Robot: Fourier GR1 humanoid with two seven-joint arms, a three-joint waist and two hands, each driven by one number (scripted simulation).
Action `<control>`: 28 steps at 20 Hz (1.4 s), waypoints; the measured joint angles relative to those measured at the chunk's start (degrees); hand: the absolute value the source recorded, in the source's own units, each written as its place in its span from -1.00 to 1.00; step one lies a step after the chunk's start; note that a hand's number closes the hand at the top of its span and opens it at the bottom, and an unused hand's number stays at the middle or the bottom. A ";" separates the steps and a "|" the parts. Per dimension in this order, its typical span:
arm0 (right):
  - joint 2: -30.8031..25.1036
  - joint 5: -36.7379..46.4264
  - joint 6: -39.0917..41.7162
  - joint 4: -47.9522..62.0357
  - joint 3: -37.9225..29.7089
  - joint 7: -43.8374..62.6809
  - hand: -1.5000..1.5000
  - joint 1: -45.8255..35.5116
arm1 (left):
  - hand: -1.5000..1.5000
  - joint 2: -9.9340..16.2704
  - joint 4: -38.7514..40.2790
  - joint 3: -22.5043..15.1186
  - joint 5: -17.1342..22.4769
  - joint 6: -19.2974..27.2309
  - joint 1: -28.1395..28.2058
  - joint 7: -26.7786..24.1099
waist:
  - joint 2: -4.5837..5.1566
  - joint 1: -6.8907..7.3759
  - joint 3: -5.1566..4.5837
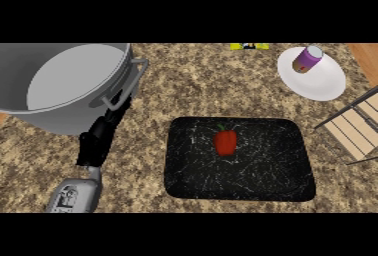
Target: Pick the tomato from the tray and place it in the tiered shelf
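Note:
The tomato [226, 142], red and elongated with a small green stem, lies in the upper middle of the black tray [244, 185] at the centre of the counter. At the right edge, part of the tiered shelf [359, 129] shows its wooden slats and dark metal frame. My left hand [97, 142] rests to the left of the tray with its fingers straight, pointing up toward the handle of a pot. It holds nothing and is well clear of the tomato. My right hand does not show.
A large grey pot [44, 107] with a metal handle fills the upper left, close to my left hand. A white plate [319, 82] with a purple can [306, 59] on it sits at the upper right. A small yellow item [249, 46] lies at the far edge.

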 measured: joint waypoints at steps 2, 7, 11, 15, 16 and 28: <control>0.32 0.87 -0.06 3.45 0.38 -2.49 1.00 -1.33 | 0.00 0.00 0.03 -0.05 0.09 -0.20 0.06 0.03 | -0.01 -0.03 -0.02; -1.88 8.36 -7.97 8.93 1.10 -1.90 -1.00 -0.74 | 0.00 0.24 -0.32 0.05 0.37 -0.60 0.01 0.12 | 0.10 0.10 0.01; -3.54 10.28 -9.02 15.78 0.92 -2.70 -1.00 -3.56 | 0.00 0.43 0.57 0.30 0.49 -0.89 -0.26 -0.49 | 0.09 0.14 0.01; -4.06 8.96 -6.82 21.67 -0.41 -4.59 -1.00 -5.80 | 0.00 1.07 -0.77 0.76 0.91 -1.36 0.53 0.19 | 0.05 0.10 0.00; -3.89 8.33 -6.15 22.13 -0.74 -4.46 -1.00 -5.93 | 0.00 1.10 -0.68 0.77 0.81 -1.29 0.89 -0.25 | 0.03 0.01 0.00; -8.20 1.34 6.47 27.59 -3.52 0.81 -1.00 -12.85 | 0.00 0.20 1.25 0.76 0.07 -0.08 -0.17 -0.35 | -0.05 -0.31 -0.05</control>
